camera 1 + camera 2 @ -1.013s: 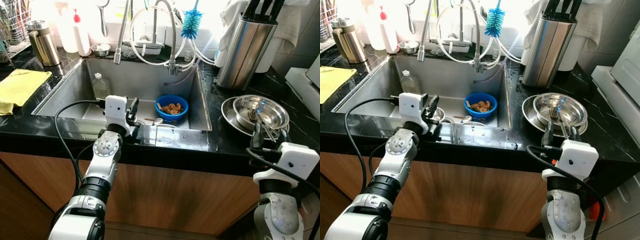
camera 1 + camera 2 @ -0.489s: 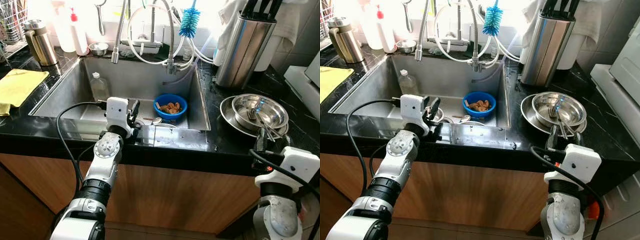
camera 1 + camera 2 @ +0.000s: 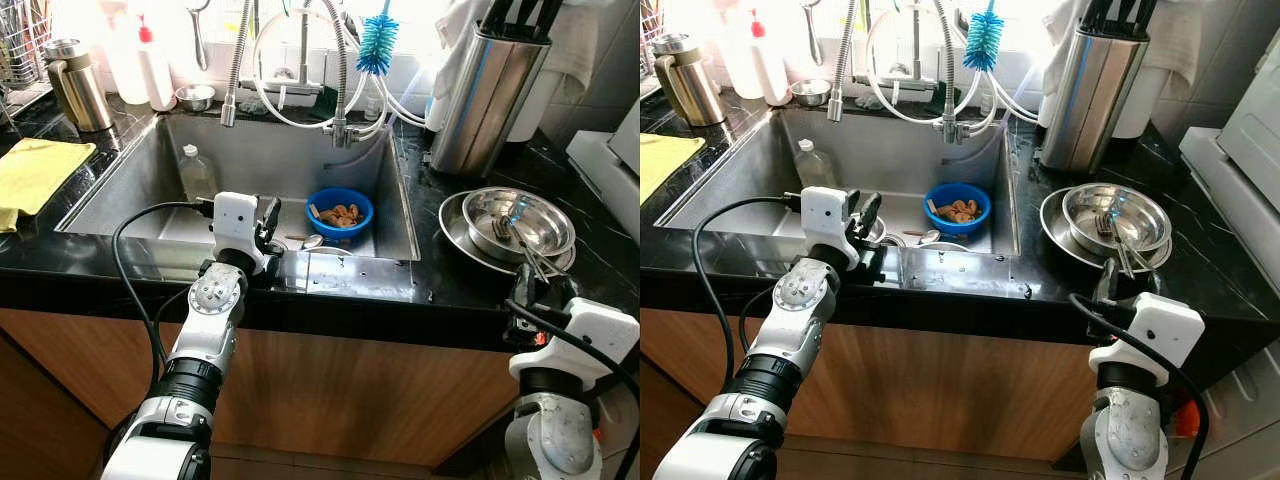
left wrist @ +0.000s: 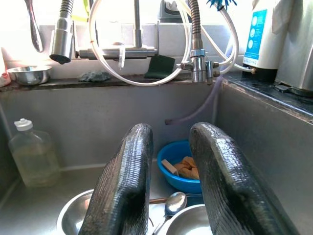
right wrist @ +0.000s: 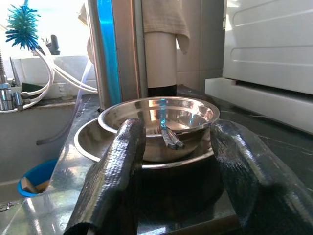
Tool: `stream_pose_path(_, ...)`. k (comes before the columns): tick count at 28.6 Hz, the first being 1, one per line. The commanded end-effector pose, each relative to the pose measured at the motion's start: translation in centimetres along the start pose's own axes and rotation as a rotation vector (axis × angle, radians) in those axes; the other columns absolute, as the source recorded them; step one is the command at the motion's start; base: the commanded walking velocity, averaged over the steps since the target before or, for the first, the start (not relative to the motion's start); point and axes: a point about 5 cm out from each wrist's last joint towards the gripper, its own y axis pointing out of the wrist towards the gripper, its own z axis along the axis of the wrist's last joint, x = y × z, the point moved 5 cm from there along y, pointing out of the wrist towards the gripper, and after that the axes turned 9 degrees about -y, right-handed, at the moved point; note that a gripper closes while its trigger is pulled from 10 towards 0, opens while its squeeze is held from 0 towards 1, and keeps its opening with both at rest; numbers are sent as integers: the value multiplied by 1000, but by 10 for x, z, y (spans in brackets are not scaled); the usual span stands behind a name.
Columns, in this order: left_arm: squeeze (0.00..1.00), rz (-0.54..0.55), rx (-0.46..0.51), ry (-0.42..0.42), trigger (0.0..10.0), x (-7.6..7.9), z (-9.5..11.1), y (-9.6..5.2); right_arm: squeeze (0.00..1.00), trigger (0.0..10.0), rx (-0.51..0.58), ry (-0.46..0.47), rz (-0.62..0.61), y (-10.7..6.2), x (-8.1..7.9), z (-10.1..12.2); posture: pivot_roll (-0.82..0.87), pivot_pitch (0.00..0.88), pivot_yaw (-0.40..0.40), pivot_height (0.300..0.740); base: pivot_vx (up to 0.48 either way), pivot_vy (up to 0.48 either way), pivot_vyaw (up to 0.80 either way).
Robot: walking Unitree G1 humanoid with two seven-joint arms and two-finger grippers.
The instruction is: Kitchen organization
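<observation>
Left eye view: left gripper [image 3: 268,222] at the sink's [image 3: 130,170] front edge, 2 fingers parted — right gripper [image 5: 178,161] spread wide before the steel bowl [image 3: 518,220].

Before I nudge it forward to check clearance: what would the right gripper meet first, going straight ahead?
Likely the steel bowl holding cutlery, stacked in a wider dish on the counter. The right gripper is open and faces it.

Strong daylight pours in from behind the faucet [image 3: 335,60], washing that wall out to white; the black worktop [image 3: 470,270] shows glare, and everything stays sharp.
</observation>
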Motion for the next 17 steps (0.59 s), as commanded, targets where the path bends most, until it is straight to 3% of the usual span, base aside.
stream_pose_path(1,0,-12,10,-6,10000,4,3,0,0,10000,-19,18,-9,3,2,-4,73,56,-74,740,0,0,0)
stream_pose_path(3,0,-15,10,-6,10000,5,4,1,0,8235,-33,31,0,5,1,-6,74,57,-74,740,0,0,0)
stream_pose_path(9,0,-17,8,-6,10000,6,4,1,0,8314,-40,42,4,6,0,-8,75,56,-75,740,0,0,0)
stream_pose_path(10,0,-19,8,-6,10000,7,4,1,0,10000,-41,45,5,7,0,-8,75,57,-75,740,0,0,0)
stream_pose_path(13,0,-23,6,-6,10000,8,3,1,0,9804,-46,50,13,8,-2,-9,77,57,-75,740,0,0,0)
stream_pose_path(14,0,-24,5,-6,10000,8,3,1,0,2588,-47,52,17,9,-3,-9,77,57,-75,740,0,0,0)
stream_pose_path(16,0,-24,5,-6,10000,8,3,1,0,2588,-47,53,19,9,-3,-9,78,56,-75,740,0,0,0)
stream_pose_path(17,0,-24,4,-6,10000,8,3,1,0,941,-47,54,21,10,-4,-9,78,55,-75,740,0,0,0)
